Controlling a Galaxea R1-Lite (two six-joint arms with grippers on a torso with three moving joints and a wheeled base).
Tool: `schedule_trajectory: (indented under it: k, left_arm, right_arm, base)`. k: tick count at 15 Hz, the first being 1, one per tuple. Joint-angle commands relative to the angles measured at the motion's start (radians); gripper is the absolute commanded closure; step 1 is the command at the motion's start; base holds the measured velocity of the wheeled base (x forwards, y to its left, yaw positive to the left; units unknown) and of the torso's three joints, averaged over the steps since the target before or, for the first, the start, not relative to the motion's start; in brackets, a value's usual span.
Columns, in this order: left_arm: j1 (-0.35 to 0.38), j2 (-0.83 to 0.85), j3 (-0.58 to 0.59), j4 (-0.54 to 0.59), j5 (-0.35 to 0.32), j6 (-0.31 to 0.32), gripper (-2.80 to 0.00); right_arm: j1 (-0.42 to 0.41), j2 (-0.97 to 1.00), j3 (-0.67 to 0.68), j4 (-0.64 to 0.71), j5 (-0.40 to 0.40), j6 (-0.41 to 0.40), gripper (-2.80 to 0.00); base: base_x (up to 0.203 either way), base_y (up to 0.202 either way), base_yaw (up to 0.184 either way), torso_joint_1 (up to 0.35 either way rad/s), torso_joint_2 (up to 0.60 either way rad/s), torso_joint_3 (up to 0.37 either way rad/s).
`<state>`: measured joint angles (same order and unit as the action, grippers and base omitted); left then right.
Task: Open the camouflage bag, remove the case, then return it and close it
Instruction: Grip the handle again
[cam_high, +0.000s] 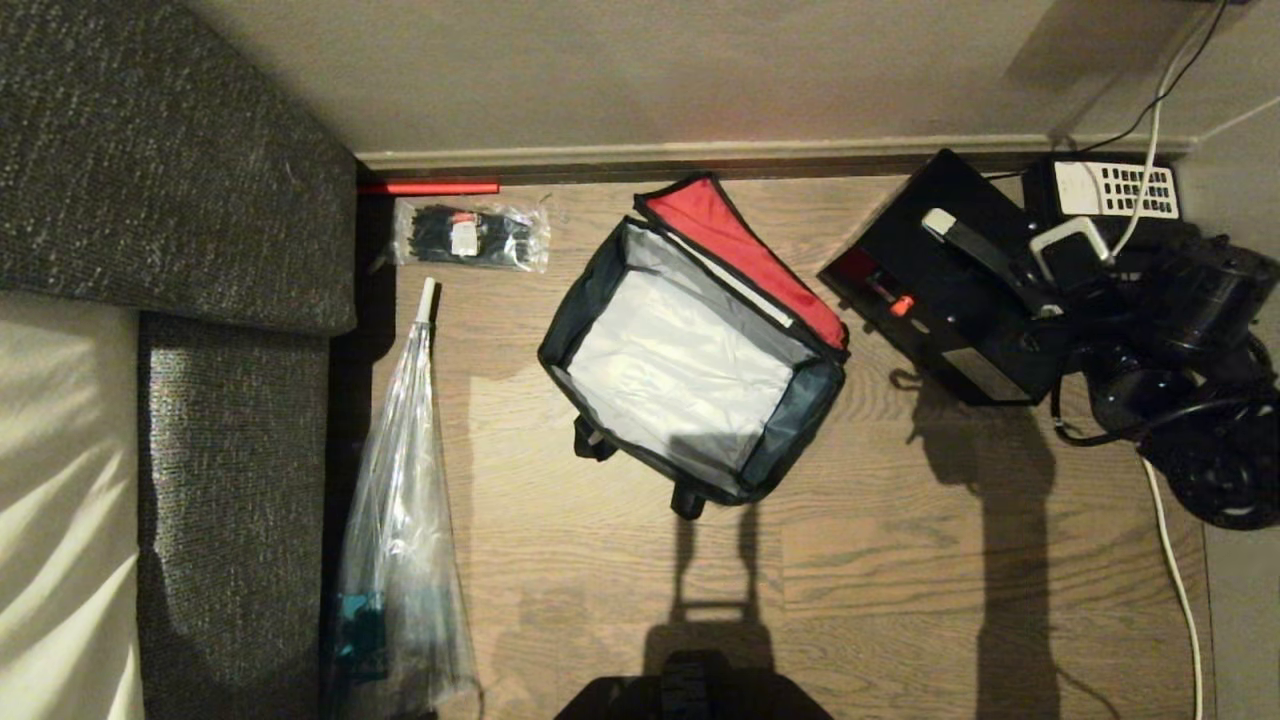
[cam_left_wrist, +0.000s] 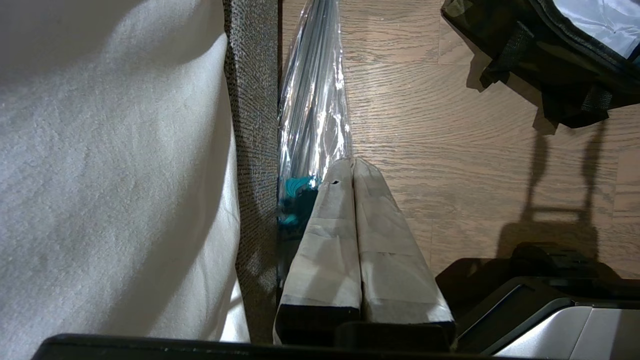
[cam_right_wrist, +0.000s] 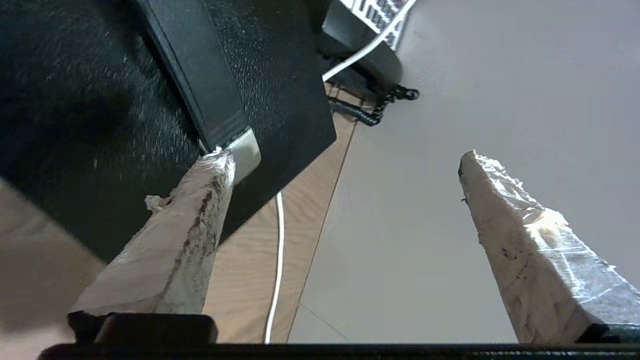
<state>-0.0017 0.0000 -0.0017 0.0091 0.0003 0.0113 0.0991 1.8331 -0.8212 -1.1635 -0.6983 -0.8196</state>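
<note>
The camouflage bag (cam_high: 800, 420) stands open on the wooden floor in the head view, its red-lined lid (cam_high: 740, 250) folded back and its silvery inside empty. One corner of the bag (cam_left_wrist: 540, 65) shows in the left wrist view. The black case (cam_high: 930, 290) lies flat on the floor to the right of the bag, handle (cam_high: 985, 260) up. My right gripper (cam_high: 1072, 245) hangs over the case's far end, open, nothing between its fingers. In the right wrist view the right gripper (cam_right_wrist: 345, 157) has one fingertip (cam_right_wrist: 215, 170) at the handle's silver end (cam_right_wrist: 247, 152). My left gripper (cam_left_wrist: 352, 161) is shut and parked low beside the sofa.
A grey sofa (cam_high: 200, 200) fills the left side. A wrapped umbrella (cam_high: 400, 520) and a clear bag of black ties (cam_high: 470, 235) lie beside it. A black desk phone (cam_high: 1110, 190) sits by the wall behind the case. A white cable (cam_high: 1180, 580) trails down the right.
</note>
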Motion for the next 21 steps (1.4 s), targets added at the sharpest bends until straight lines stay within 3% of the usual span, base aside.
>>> schedule_trajectory:
  k: [1, 5, 8, 13, 17, 21]
  left_arm:
    - [0.0, -0.001, 0.0, 0.0, 0.001, -0.001, 0.0]
    - [0.0, 0.0, 0.0, 0.0, 0.0, -0.001, 0.0]
    - [0.0, 0.0, 0.0, 0.0, 0.0, -0.001, 0.0]
    - [0.0, 0.0, 0.0, 0.0, 0.0, 0.001, 0.0]
    - [0.0, 0.0, 0.0, 0.0, 0.0, 0.001, 0.0]
    - [0.0, 0.0, 0.0, 0.0, 0.0, 0.001, 0.0]
  right_arm:
    - [0.038, 0.078, 0.005, -0.082, -0.028, -0.002, -2.8]
    - [0.079, 0.121, -0.024, -0.25, -0.027, -0.047, -2.8]
    - [0.08, 0.156, -0.04, -0.27, -0.025, -0.109, -2.8]
    - [0.071, 0.262, -0.125, -0.287, -0.03, -0.128, -2.8]
    - [0.018, 0.328, -0.24, -0.353, -0.029, -0.16, -2.8]
    - [-0.072, 0.398, -0.32, -0.366, -0.023, -0.248, -2.8]
  base:
    - [0.0, 0.0, 0.0, 0.0, 0.0, 0.0]
    - [0.0, 0.0, 0.0, 0.0, 0.0, 0.0]
    - [0.0, 0.0, 0.0, 0.0, 0.0, 0.0]
    - [0.0, 0.0, 0.0, 0.0, 0.0, 0.0]
    - [0.0, 0.0, 0.0, 0.0, 0.0, 0.0]
    - [0.0, 0.0, 0.0, 0.0, 0.0, 0.0]
